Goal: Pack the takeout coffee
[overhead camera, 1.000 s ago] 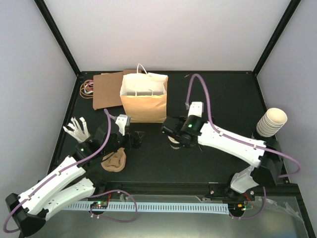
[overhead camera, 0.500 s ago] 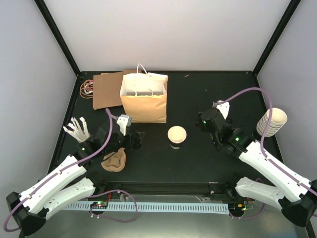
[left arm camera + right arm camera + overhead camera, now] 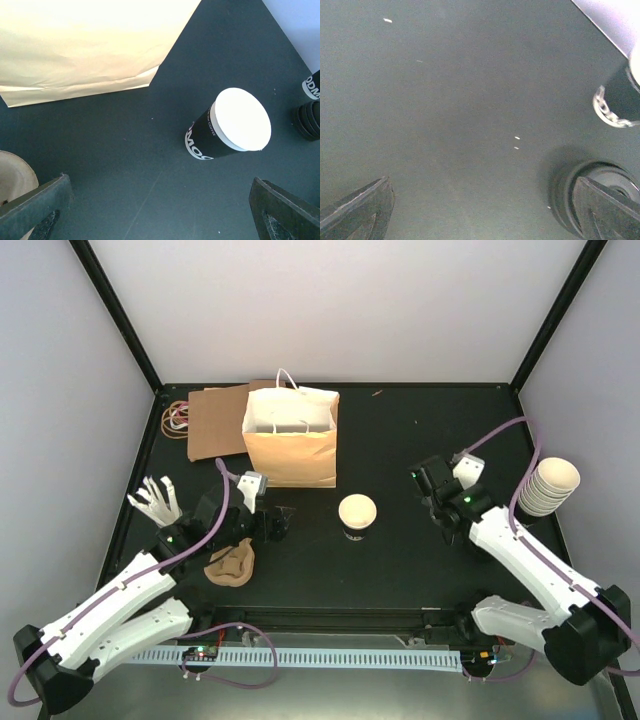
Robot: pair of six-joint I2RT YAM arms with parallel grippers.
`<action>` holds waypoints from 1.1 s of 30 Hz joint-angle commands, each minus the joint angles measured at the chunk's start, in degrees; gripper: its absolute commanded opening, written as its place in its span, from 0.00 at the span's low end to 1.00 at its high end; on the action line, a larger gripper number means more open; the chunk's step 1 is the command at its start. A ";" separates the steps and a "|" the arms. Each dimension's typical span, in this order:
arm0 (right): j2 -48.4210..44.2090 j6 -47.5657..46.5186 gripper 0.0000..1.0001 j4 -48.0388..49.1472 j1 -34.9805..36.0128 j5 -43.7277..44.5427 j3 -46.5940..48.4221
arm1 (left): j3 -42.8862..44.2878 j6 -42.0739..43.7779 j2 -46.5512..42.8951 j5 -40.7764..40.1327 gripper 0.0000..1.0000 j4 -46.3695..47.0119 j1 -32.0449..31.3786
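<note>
Cup waiting, both arms free: left gripper (image 3: 160,210) and right gripper (image 3: 480,212) spread wide, holding nothing.
Coffee cup (image 3: 357,515) stands upright mid-table, near the paper bag (image 3: 290,440). Dark tapered paper wall, pale round top. I'd pinch it lightly mid-wall, keep it level, and lower it straight into the stiff bag. Ribbed black lids (image 3: 567,192) lie by the right gripper.

One takeout coffee (image 3: 357,515) was spotted standing upright, pretty much in the middle of the desk (image 3: 400,440). It was a black cup with white lettering printed round the side, and it was topped by a flat-looking off-white disc. Whether that was a lid couldn't really be told. It was sat square on its base, not tilted.
</note>
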 commanded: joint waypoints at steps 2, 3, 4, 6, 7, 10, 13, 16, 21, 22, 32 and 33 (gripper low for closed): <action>-0.51 7.26 1.00 -3.47 -7.04 -1.56 -4.15 | 1.42 1.16 -0.61 0.71 0.99 0.27 0.36; -1.42 7.52 1.00 -2.85 -7.66 -1.22 -5.30 | 1.48 1.24 -0.70 0.71 0.99 0.17 0.34; -2.27 7.97 1.00 -2.40 -8.17 -0.68 -6.36 | 1.57 1.26 -0.77 0.71 0.99 0.11 0.40; -3.69 8.43 1.00 -1.61 -10.17 -0.53 -8.62 | 1.76 1.34 -0.82 0.79 0.99 0.08 0.33; -4.18 8.18 1.00 -1.08 -11.77 -1.10 -9.68 | 1.88 1.35 -0.74 0.86 0.99 0.07 0.34; -5.11 9.34 1.00 -0.80 -16.28 -2.48 -12.07 | 1.93 1.34 -0.58 1.32 0.99 0.30 0.33; -5.76 12.10 1.00 -1.57 -17.90 -1.71 -13.47 | 1.95 1.36 -0.18 1.71 0.99 0.66 0.34; -5.66 12.58 1.00 0.23 -19.44 -2.97 -14.76 | 2.23 1.39 0.35 2.21 0.99 0.98 0.32; -3.22 10.52 1.00 2.23 -24.00 -5.53 -16.05 | 3.19 1.88 1.18 2.51 0.99 0.46 0.33; -3.11 10.06 1.00 2.83 -24.65 -5.79 -16.45 | 3.39 2.08 1.28 2.45 0.99 0.25 0.34; -5.99 7.35 1.00 6.62 -27.71 -7.21 -20.10 | 5.08 1.67 2.38 2.38 0.99 -1.09 0.32; -6.11 7.28 1.00 6.79 -27.82 -7.38 -20.12 | 5.10 1.51 2.35 2.34 0.99 -1.18 0.35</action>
